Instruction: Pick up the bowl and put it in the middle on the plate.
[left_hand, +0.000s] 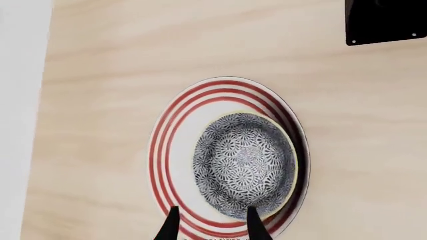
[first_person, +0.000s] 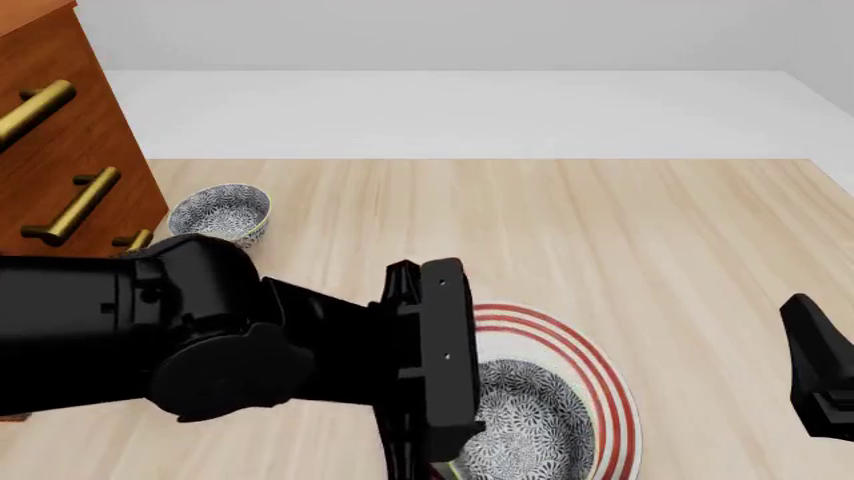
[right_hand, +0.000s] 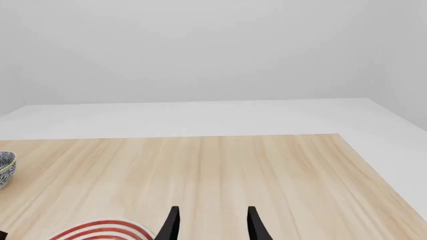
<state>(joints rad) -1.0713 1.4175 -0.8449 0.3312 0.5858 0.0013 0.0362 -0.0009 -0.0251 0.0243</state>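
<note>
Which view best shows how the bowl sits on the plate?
The left wrist view: the whole bowl shows from above, off-centre on the plate. In the front view the left arm hides part of the bowl. The right wrist view catches only the plate's edge.

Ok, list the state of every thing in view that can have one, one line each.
bowl: upright, resting on the plate, off-centre toward one side of it, empty.
plate: flat on the table, carrying the bowl.
second bowl: upright on the table near the drawer unit, empty.
drawer unit: drawers closed.
left gripper: open, above the bowl's rim, holding nothing.
right gripper: open, holding nothing, away from the bowls.
</note>
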